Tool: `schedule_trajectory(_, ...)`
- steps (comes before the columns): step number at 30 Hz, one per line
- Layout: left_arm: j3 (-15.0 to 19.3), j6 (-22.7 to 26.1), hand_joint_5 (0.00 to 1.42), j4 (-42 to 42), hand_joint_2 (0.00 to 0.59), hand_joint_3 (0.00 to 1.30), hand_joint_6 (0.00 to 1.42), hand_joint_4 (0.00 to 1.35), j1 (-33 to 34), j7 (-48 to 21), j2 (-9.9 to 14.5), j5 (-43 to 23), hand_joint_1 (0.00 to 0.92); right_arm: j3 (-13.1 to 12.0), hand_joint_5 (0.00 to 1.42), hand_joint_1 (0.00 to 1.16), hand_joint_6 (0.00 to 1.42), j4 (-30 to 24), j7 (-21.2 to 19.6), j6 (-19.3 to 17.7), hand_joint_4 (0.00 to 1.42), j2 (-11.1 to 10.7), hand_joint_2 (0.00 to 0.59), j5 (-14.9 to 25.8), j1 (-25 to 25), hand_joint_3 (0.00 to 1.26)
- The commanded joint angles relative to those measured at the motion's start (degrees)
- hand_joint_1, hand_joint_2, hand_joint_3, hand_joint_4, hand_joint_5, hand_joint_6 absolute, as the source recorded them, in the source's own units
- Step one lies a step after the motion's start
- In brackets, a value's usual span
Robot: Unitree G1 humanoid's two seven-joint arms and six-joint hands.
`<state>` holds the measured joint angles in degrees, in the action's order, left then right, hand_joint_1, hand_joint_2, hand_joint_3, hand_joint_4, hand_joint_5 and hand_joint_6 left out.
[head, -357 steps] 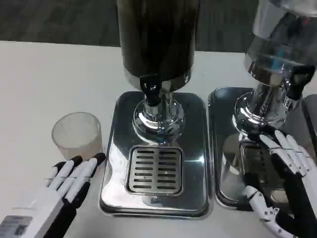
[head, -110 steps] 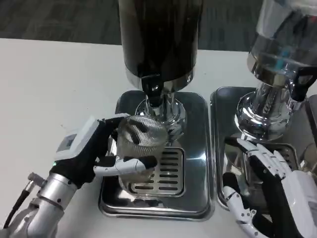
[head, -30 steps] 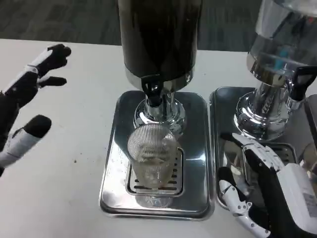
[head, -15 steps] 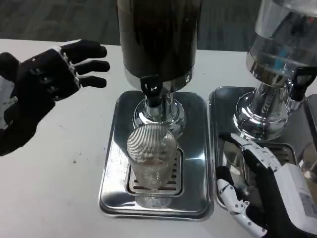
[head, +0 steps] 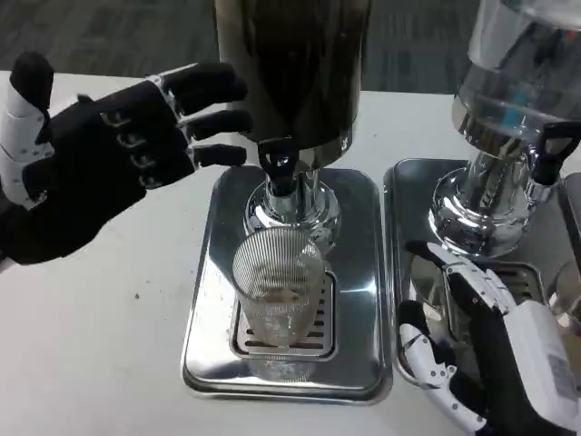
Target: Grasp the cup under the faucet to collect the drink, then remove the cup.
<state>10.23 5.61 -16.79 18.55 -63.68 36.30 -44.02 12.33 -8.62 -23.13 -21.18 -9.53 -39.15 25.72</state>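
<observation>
Cup (head: 277, 286) sits on the drip tray (head: 207, 272) grate under the faucet (head: 277, 163). Left hand (head: 109, 150) hovers, fingers spread, holding nothing, just beside the tap, which probably needs pressing next. Right hand (head: 481, 350) rests released.

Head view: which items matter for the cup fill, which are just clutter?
In play: cup on drip tray, black faucet, dark dispenser, left hand raised near the faucet.
Bystanders: clear dispenser, its tray, right hand resting there.

The robot's left hand (head: 100, 159) shows a black palm, black fingers and a white-sided thumb; its right hand (head: 490, 350) has a white back and white-and-black fingers.
</observation>
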Motion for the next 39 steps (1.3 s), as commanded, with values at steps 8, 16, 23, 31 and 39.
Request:
schedule_trajectory(8, -0.3, 4.7, 0.11, -1.7, 0.064, 0.20, 0.22, 0.07, 4.6, -2.3, -2.5, 4.3, 0.000, 0.7, 0.17, 0.32, 0.08, 0.9, -2.2, -0.8, 0.21, 0.4, 0.430, 0.0, 0.2, 0.24)
schedule_trajectory(16, -1.7, 2.9, 0.10, -1.1, 0.066, 0.20, 0.22, 0.07, 5.4, -2.9, -5.4, 8.5, 0.000, 0.6, 0.17, 0.32, 0.08, 0.6, -2.7, -0.8, 0.21, 0.3, 0.430, 0.2, 0.7, 0.25)
schedule_trajectory(23, -3.1, -1.5, 0.10, 0.5, 0.067, 0.20, 0.22, 0.07, 5.2, -3.1, -7.3, 11.8, 0.000, 0.5, 0.17, 0.32, 0.08, 0.5, -2.8, -0.7, 0.21, 0.2, 0.430, 0.4, 1.2, 0.25)
schedule_trajectory(31, -4.1, -7.0, 0.10, 1.3, 0.069, 0.20, 0.15, 0.07, 4.5, -3.1, -8.0, 15.2, 0.000, 0.2, 0.17, 0.32, 0.08, 0.1, -2.4, -0.6, 0.21, 0.1, 0.430, 0.5, 1.4, 0.25)
schedule_trajectory(39, -6.4, -13.6, 0.10, 0.2, 0.072, 0.20, 0.15, 0.07, 3.6, -4.1, -7.5, 18.6, 0.000, 0.0, 0.17, 0.31, 0.08, 0.1, -2.4, -0.6, 0.21, 0.2, 0.433, 0.6, 1.4, 0.25)
